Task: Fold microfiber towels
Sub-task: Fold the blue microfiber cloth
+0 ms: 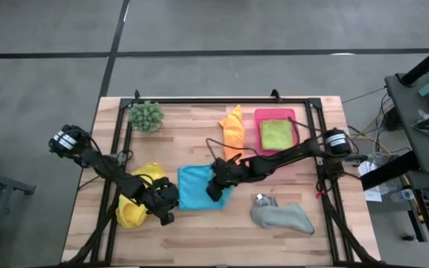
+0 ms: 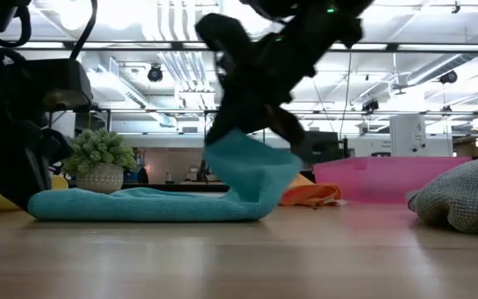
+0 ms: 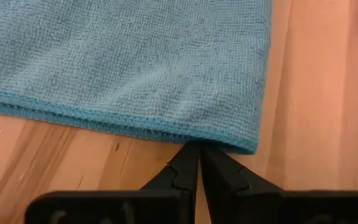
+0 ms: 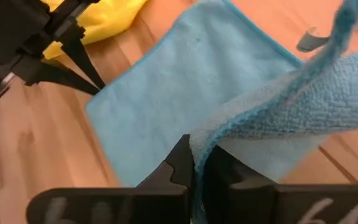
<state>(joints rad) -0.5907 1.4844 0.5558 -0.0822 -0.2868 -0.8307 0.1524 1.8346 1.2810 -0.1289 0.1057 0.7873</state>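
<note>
**Blue towel half-lifted on the wooden table**

We see a pale wooden table [image 1: 199,231] with a black frame, standing on a grey floor. The blue towel [image 1: 192,187] lies flat at its middle, a looped, fine-woven cloth with a stitched hem. The right gripper [image 4: 197,163] is clamped on one edge of it and holds that edge raised, so the cloth curls upward. The left gripper [image 3: 199,163] has its fingers pressed together on the towel's opposite hem. Beside the left arm the yellow towel [image 1: 134,205] lies crumpled. The orange towel [image 1: 233,128] is bunched next to the pink tray [image 1: 295,119], which holds the lime green towel [image 1: 275,135] folded flat. The grey towel [image 1: 283,216] is heaped near the front. A spiky green plant [image 1: 147,115] sits in a back corner.
</note>
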